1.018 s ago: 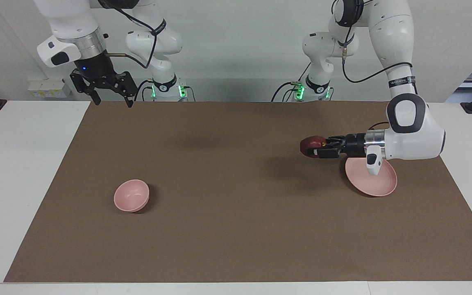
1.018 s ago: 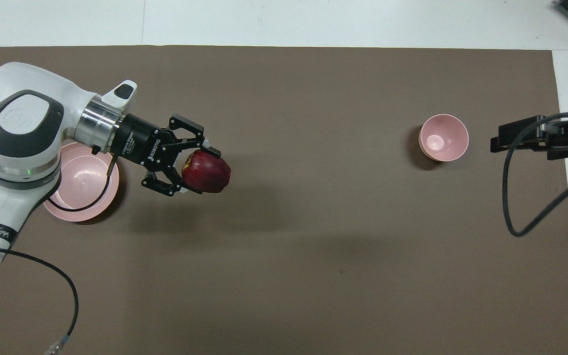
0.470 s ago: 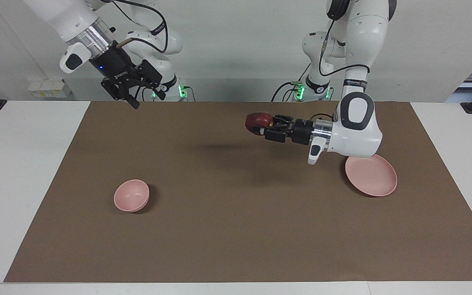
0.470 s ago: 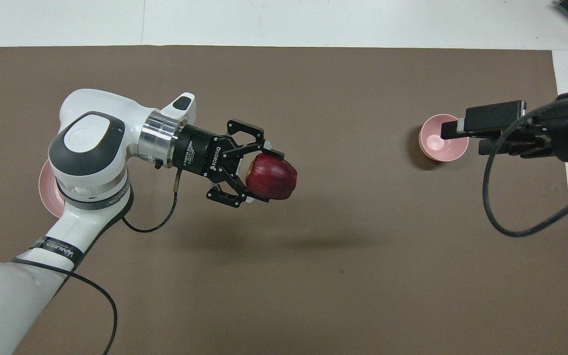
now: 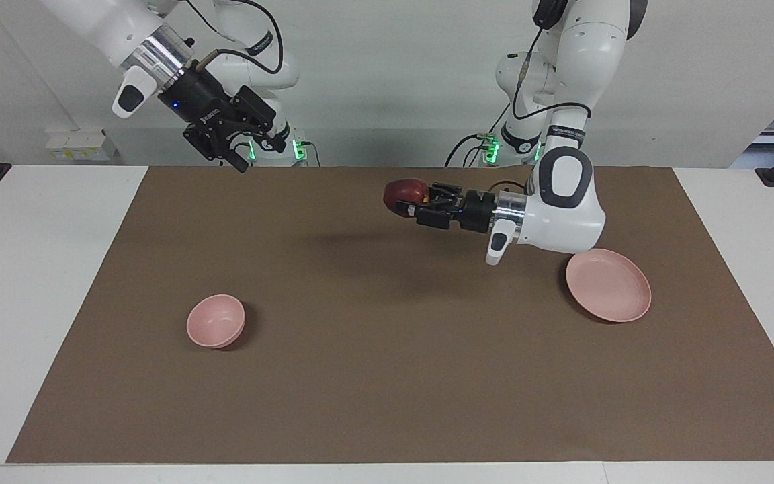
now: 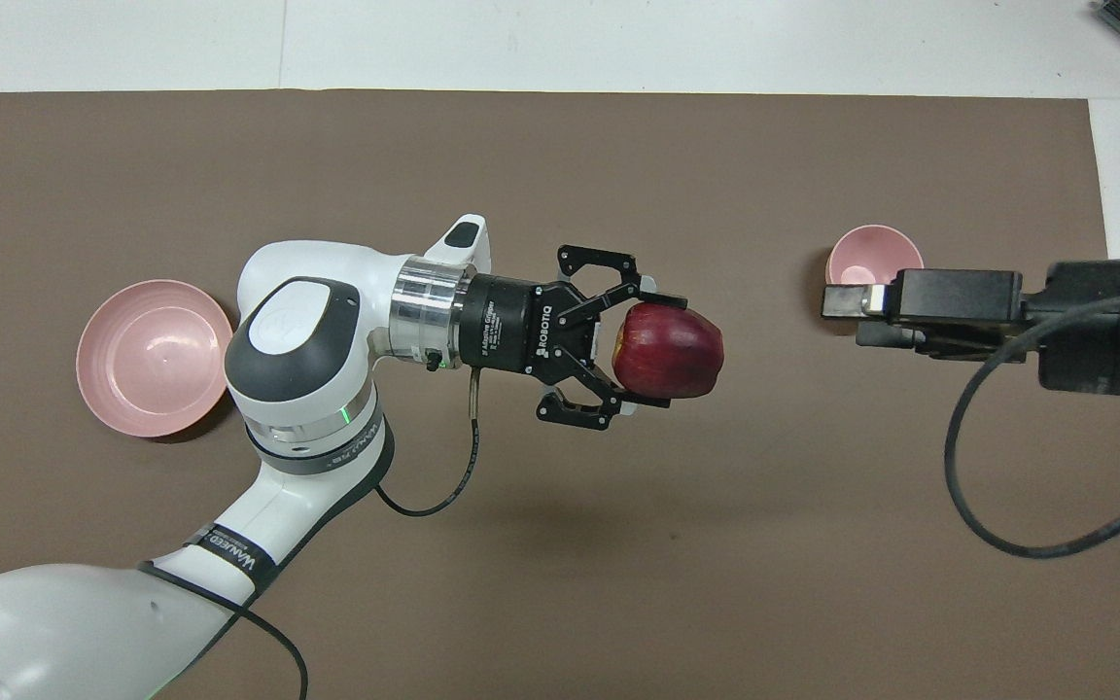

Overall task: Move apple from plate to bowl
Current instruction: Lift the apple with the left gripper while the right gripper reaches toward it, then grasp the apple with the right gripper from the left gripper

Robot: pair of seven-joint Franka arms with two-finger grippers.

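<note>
1. While the left gripper (image 5: 406, 204) carries the apple (image 5: 406, 193) in the air over the middle of the bench (image 5: 387, 417), the bowl (image 5: 216, 321) sits well apart from it, toward the right arm's end and closer to the bench edge away from the robots.
2. Left gripper is closed on the apple, a finger on either side; the apple sticks out past the fingertips.
3. Left forearm lies roughly level, wrist pointing along the bench toward the right arm's end.
4. Plate (image 5: 609, 284) is bare, near the left arm's end.
5. Right gripper (image 5: 242, 156) hangs high over the robots' edge of the bench, tilted toward the apple, holding nothing; it is fully open.
6. Judgement: either a handover or a long carry to the bowl comes next.
</note>
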